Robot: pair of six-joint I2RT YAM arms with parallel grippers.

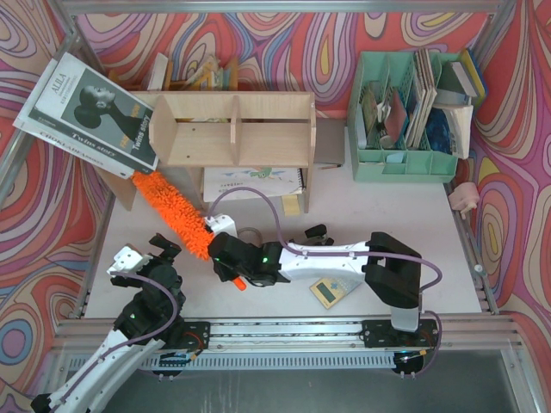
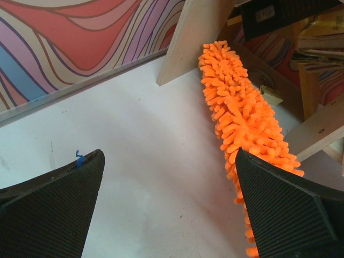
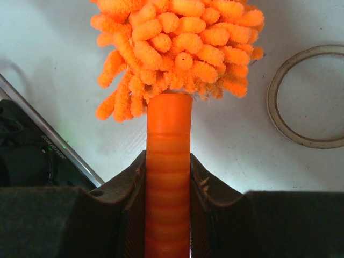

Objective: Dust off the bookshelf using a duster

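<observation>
A: From the top view, what is hard to see?
B: The far tip of the duster [image 1: 176,215] sits at the corner of a black-and-white book [image 1: 90,116] by the left end of the bookshelf [image 1: 232,129]; I cannot tell whether it touches the wood.
A: Which way does it point?
B: Its long axis runs diagonally over the counter [image 1: 413,232], head far-left, handle near-right. The right pincer [image 1: 225,262] is clenched on the handle. The left pincer [image 1: 145,256] is spread wide beside it, grasping nothing.
A: And the left wrist view?
B: The fluffy head slants toward a shelf panel [image 2: 188,37]. Its near end is cut off behind one finger [image 2: 290,209].
A: The right wrist view?
B: The handle [image 3: 167,161] is pinched between both jaws and points straight away. The head is cropped at the top edge. A pale ring [image 3: 279,113] lies on the right, partly out of frame.
</observation>
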